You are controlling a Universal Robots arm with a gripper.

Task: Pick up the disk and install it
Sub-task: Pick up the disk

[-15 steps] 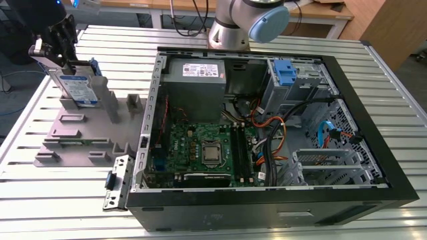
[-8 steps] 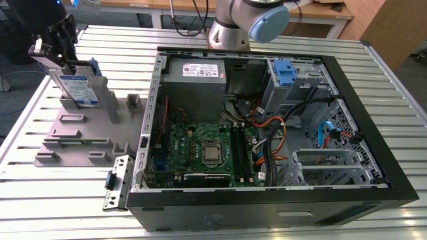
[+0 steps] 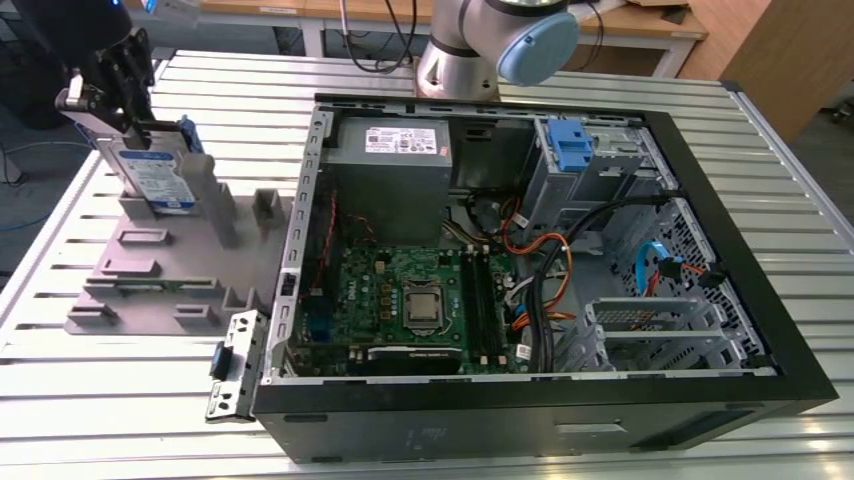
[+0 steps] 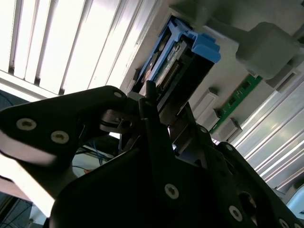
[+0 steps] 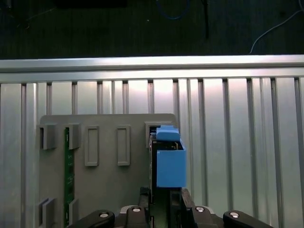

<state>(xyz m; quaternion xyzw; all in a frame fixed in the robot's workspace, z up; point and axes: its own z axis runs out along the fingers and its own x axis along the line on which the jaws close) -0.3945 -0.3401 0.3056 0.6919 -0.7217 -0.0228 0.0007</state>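
First wrist view shows the disk (image 5: 170,166) between the fingers (image 5: 144,198), which clamp its upper end; in the exterior view its lower end sits in a grey rack (image 3: 147,270) beneath them, beside the open computer case (image 3: 534,420).

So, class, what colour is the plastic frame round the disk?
The frame is blue; first wrist view.

Exterior view overlooks computer case (image 3: 534,420), both wrist views close on disk (image 5: 170,166)
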